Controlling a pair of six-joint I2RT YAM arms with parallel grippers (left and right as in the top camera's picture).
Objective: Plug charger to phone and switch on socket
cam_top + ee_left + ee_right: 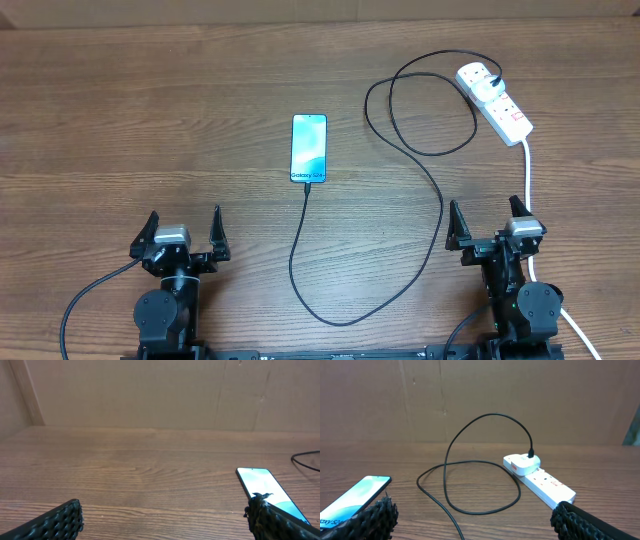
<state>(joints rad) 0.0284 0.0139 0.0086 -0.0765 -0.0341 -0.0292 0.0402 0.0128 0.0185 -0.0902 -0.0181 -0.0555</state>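
The phone point(309, 148) lies flat at mid-table with its light blue screen up; it also shows as the phone point(262, 485) and the phone point(355, 497). The charger point(436, 205), a thin black cable, meets the phone's near edge, loops toward me, then curls back to a white plug point(522, 463) seated in the socket point(497, 102). The socket point(546, 486) is a white strip with red switches at the far right. My left gripper point(183, 228) stands open near the front left, holding nothing. My right gripper point(484, 210) stands open at the front right, short of the socket.
The socket's thick white cord point(527, 175) runs down past my right arm to the table's front edge. A cardboard wall point(150, 390) closes off the back of the wooden table point(150, 120).
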